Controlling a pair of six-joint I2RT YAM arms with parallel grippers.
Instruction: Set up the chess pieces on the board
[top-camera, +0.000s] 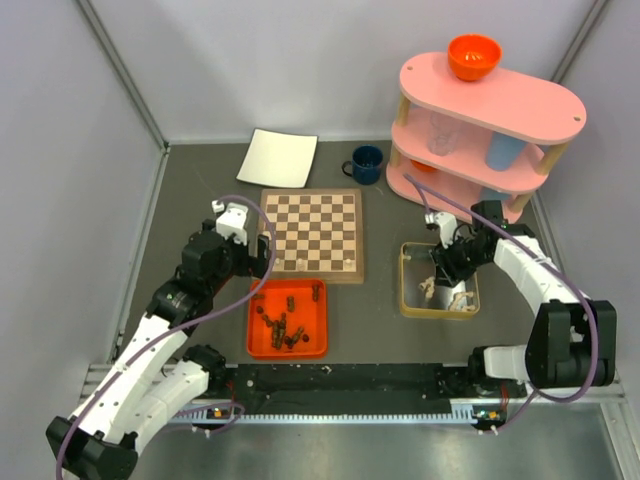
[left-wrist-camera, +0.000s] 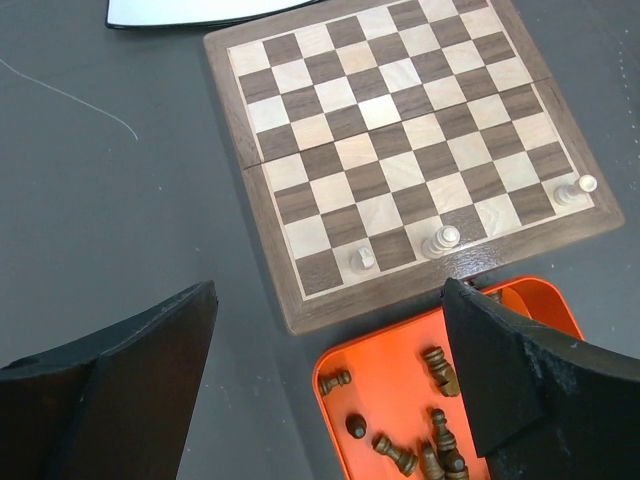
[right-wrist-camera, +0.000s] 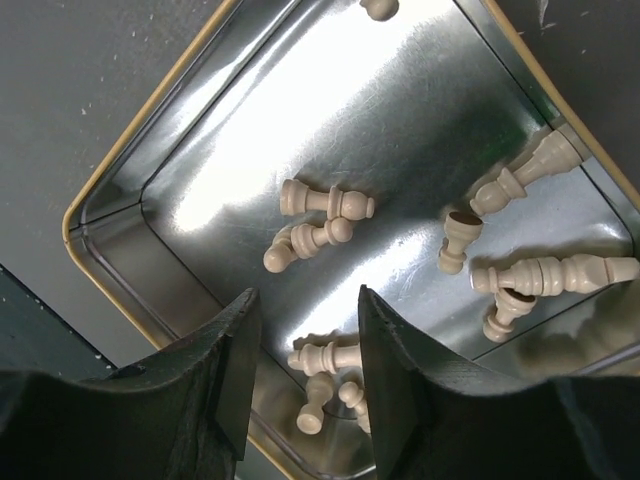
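Note:
The board lies mid-table, and three pale chess pieces stand on its near row of squares. Several dark pieces lie in an orange tray just in front of it. My left gripper hangs wide open over the tray's corner and the board's edge, holding nothing. My right gripper hovers low in a metal tin of pale pieces. Its jaws stand apart above several lying pale pieces, with nothing clamped.
A white sheet and a blue mug sit behind the board. At the back right stands a pink tiered shelf with an orange bowl on top. Grey walls close in both sides.

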